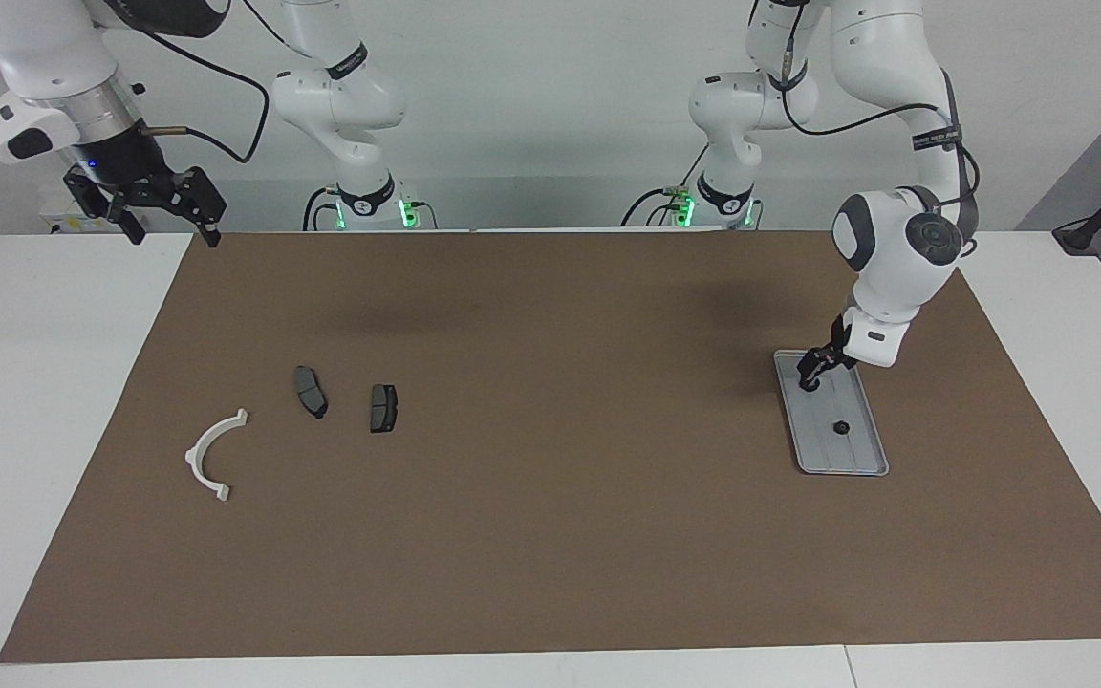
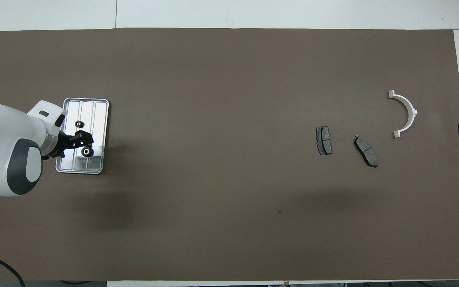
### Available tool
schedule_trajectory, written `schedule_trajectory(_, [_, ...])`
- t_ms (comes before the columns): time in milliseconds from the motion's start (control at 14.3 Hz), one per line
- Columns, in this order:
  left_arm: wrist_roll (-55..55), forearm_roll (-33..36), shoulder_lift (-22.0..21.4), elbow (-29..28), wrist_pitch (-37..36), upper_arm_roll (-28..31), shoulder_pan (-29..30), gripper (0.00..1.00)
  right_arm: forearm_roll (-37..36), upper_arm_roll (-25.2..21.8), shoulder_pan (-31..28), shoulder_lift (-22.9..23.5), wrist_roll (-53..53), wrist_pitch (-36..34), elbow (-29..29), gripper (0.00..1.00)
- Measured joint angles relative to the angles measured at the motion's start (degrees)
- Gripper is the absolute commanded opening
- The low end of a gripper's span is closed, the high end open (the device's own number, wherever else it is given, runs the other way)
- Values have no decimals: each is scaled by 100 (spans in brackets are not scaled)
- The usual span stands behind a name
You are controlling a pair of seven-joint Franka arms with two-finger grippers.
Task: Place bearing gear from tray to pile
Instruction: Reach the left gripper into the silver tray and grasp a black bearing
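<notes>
While the left arm is reaching down from its base, the facing view is showing the left gripper [image 1: 809, 380] hanging low at the end of the tray [image 1: 858, 449] nearer the robots; whether it is spread or pinching anything cannot be told here. The tray is lying lengthwise on the brown mat [image 1: 550, 535] toward the left arm's end of the table [image 1: 34, 401]. One gear, the far gear [image 1: 838, 427], is sitting on the tray, farther from the robots than the gripper and apart from it. The pile is lying well apart from the tray, toward the right arm's end: a white bracket [image 1: 209, 457] with two dark pads [image 1: 311, 392] beside it, none touching another. The right gripper [image 1: 166, 222] is waiting raised by the middle of the mat's edge at its own end, jaws standing spread with nothing between them. In the overhead view, the left gripper is showing over the tray's nearer half, its dark tip right against the near gear [image 2: 86, 151]; whether it is gripping that gear cannot be told. The far gear is lying alone higher up the tray. Both gears are resting inside the rim. The bracket is lying farthest toward the right arm's end, the pads between it and the mat's middle. Only a dark tip of the right gripper is showing at the edge.
</notes>
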Motion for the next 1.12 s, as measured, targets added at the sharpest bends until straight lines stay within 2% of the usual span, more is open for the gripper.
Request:
schedule_trajectory(210, [10,1,158,-30,121,-7,0,85,0,0,0,0,0,-8,-1,100])
schedule_trajectory(771, [13,3,171,-29,159,-11,-2,81,3,70,11,0,0,-10,-1,100])
schedule_trajectory(1122, [13,3,172,-29,176,-25,-7,74,3,68,22,1,0,43,-5,100])
